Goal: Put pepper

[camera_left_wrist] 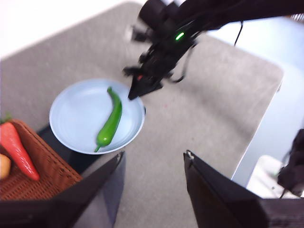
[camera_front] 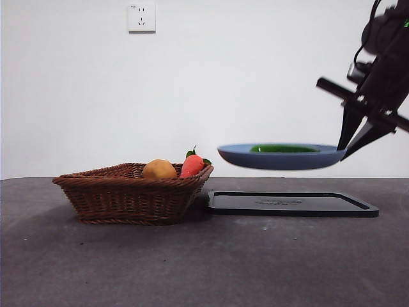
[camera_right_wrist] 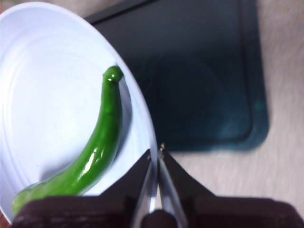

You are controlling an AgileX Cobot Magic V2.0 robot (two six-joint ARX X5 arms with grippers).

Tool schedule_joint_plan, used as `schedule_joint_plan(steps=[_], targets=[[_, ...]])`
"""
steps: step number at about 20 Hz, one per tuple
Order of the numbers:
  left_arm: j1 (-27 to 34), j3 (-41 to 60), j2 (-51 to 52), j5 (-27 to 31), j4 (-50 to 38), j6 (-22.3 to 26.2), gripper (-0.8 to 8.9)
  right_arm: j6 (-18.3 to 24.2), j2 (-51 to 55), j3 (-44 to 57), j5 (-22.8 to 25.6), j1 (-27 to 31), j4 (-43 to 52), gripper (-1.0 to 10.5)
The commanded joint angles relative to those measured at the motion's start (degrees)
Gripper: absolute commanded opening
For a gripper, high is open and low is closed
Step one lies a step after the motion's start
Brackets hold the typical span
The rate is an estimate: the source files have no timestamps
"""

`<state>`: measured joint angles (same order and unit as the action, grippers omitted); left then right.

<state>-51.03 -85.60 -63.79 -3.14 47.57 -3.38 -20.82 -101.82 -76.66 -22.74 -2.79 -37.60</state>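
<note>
The green pepper (camera_front: 283, 148) lies in the blue plate (camera_front: 243, 156), which hangs in the air above the black tray (camera_front: 291, 203). My right gripper (camera_front: 343, 148) is shut on the plate's right rim and holds it up. In the right wrist view the pepper (camera_right_wrist: 95, 152) lies on the plate (camera_right_wrist: 42, 71) and the jaws pinch the rim. The left wrist view shows the pepper (camera_left_wrist: 110, 122) in the plate (camera_left_wrist: 76, 111), with the right gripper (camera_left_wrist: 135, 92) at its rim. My left gripper (camera_left_wrist: 154, 164) is open, empty, and high above the table.
A wicker basket (camera_front: 131, 192) stands left of the tray and holds a yellow-brown potato (camera_front: 159, 169) and a red-orange carrot (camera_front: 192, 164). The basket (camera_left_wrist: 42, 166) also shows in the left wrist view. A wall with a socket (camera_front: 141, 17) is behind.
</note>
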Motion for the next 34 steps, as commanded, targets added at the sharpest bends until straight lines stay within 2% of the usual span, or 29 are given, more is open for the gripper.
schedule_joint_plan(steps=[1,8,14,17,19,24,27,29,31,34], targets=[[-0.6,-1.0,2.1,0.2,0.1,0.4,2.21,-0.8,-5.1,-4.2,0.8,0.3,0.2,0.0],[-0.6,-1.0,5.0,0.2,2.6,0.0,2.21,-1.8,-13.4,-7.4,0.8,1.0,4.2,0.1],[-0.7,-1.0,5.0,0.2,3.1,-0.1,2.21,-1.4,-15.3,-7.4,2.1,1.0,4.6,0.1],[-0.6,-1.0,5.0,0.2,3.6,0.0,2.21,-0.6,-15.2,-7.4,1.8,1.0,4.0,1.4],[-0.6,-1.0,5.0,0.2,3.6,0.0,2.21,1.4,-14.1,-7.4,1.8,1.0,2.6,1.8],[-0.6,-1.0,4.9,4.7,5.4,0.2,2.21,6.1,-3.4,-7.4,2.1,1.2,-3.8,1.8],[-0.6,-1.0,4.9,7.6,7.1,0.5,2.20,10.8,7.0,-7.4,1.6,0.3,-12.7,1.8],[-0.6,-1.0,4.8,11.9,9.0,0.5,2.19,14.6,14.5,-7.4,1.5,-1.9,-20.9,1.8],[-0.6,-1.0,4.4,12.5,10.5,0.5,2.19,17.6,22.0,-7.4,1.6,-4.9,-27.5,1.8],[-0.6,-1.0,4.2,12.5,11.4,0.5,2.19,17.9,31.8,-7.4,1.7,-10.9,-32.6,1.8]])
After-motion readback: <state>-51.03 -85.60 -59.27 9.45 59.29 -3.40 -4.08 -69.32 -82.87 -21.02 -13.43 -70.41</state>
